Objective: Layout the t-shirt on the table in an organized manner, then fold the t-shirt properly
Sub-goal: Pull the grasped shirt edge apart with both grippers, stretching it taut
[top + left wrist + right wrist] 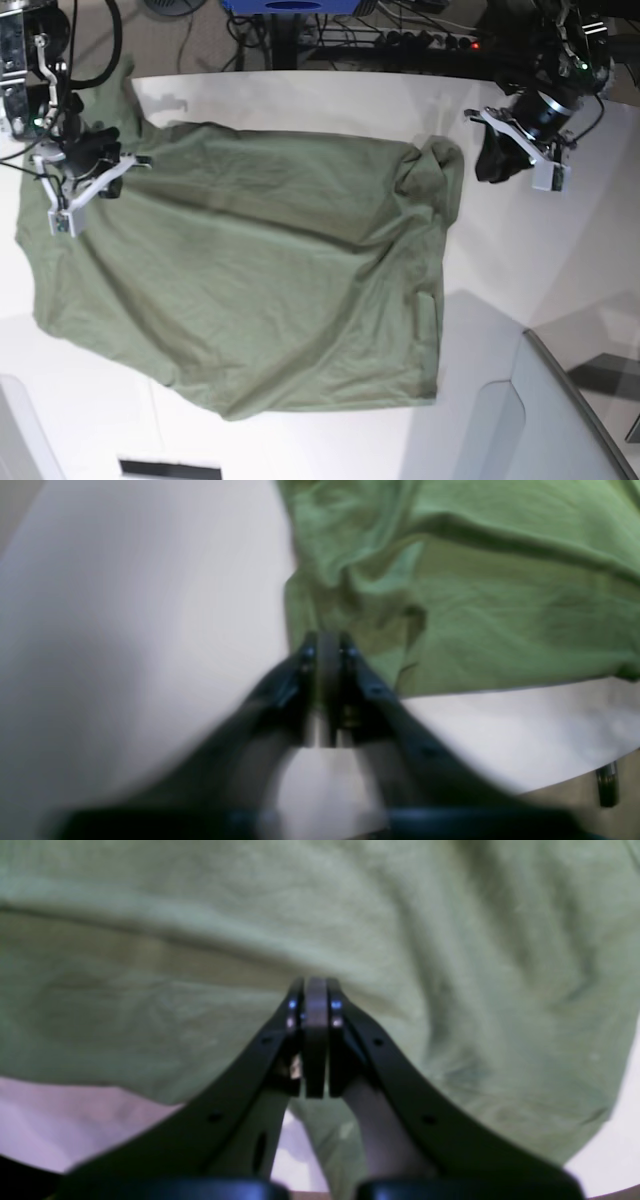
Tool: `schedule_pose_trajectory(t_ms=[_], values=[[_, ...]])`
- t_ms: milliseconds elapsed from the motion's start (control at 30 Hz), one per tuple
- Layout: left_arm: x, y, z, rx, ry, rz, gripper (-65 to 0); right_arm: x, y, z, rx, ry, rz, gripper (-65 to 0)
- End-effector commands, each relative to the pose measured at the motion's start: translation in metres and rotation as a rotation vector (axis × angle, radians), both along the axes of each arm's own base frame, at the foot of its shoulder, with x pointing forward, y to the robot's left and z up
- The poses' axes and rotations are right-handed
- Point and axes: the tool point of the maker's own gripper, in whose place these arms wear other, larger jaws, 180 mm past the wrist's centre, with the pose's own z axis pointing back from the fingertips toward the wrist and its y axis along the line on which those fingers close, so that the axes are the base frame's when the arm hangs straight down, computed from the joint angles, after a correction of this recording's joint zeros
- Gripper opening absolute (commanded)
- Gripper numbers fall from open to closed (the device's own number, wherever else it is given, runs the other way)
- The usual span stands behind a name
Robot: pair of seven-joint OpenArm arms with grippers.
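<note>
The olive-green t-shirt [260,270] lies spread and wrinkled over the left and middle of the white table [520,260]. My right gripper [105,152] is at the shirt's far left part. In the right wrist view it [316,987] is shut where a ridge of the shirt [200,915] meets its tip, and cloth also lies under its fingers. My left gripper [485,165] is just beside the shirt's bunched far right corner. In the blurred left wrist view it [322,647] is shut, in front of the shirt's [500,605] edge, with no cloth showing between its pads.
A grey angled panel [545,400] stands at the near right. Cables and a power strip [420,40] run behind the table's far edge. A dark slot [170,468] is at the near edge. Bare table [125,605] lies right of the shirt.
</note>
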Motion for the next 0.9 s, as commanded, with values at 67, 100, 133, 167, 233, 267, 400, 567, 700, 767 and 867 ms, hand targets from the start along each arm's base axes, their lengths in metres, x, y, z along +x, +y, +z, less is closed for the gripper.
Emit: schedule_pose_trajectory(t_ms=[67,100,133,167,233,267,400,567,700,767,867], values=[[-0.006,-0.011,-0.008,-0.059,0.004,0.013,-35.9,0.008,-0.005,0.009,-0.01,-0.038,0.003,-65.0],[-0.009,-0.025,-0.015,-0.089,0.019,-0.025,-32.4,0.007,-0.004,0.009,-0.01,-0.038,0.004,-65.0],[-0.013,-0.037,-0.019,-0.108,0.03,-0.068,-30.1,0.007,-0.005,0.008,-0.012,-0.036,0.004,-65.0],[-0.017,-0.05,-0.022,-0.127,0.041,-0.112,-27.3,0.006,-0.006,0.007,-0.012,-0.031,0.003,-65.0],[-0.021,-0.064,-0.026,-0.161,0.035,-0.154,-23.5,0.002,-0.008,-0.001,-0.013,-0.009,-0.005,-65.0],[-0.019,-0.064,-0.024,-0.177,0.007,-0.143,-23.0,0.0,-0.01,-0.004,-0.014,0.003,-0.008,-65.0],[-0.018,-0.054,-0.036,-0.229,-0.046,-0.059,-23.0,-0.006,-0.014,-0.014,-0.016,0.033,-0.018,-65.0],[-0.023,-0.053,-0.053,-0.146,-0.003,-0.099,-23.2,-0.007,-0.015,-0.016,-0.018,0.037,-0.02,-65.0],[-0.018,-0.058,-0.056,-0.14,-0.006,-0.097,-23.2,-0.006,-0.015,-0.015,-0.018,0.034,-0.02,-65.0],[-0.016,-0.058,-0.054,-0.141,-0.012,-0.097,-23.4,-0.006,-0.015,-0.015,-0.018,0.034,-0.02,-65.0],[-0.01,-0.058,-0.053,-0.141,-0.022,-0.095,-23.4,-0.005,-0.015,-0.015,-0.018,0.033,-0.02,-65.0]])
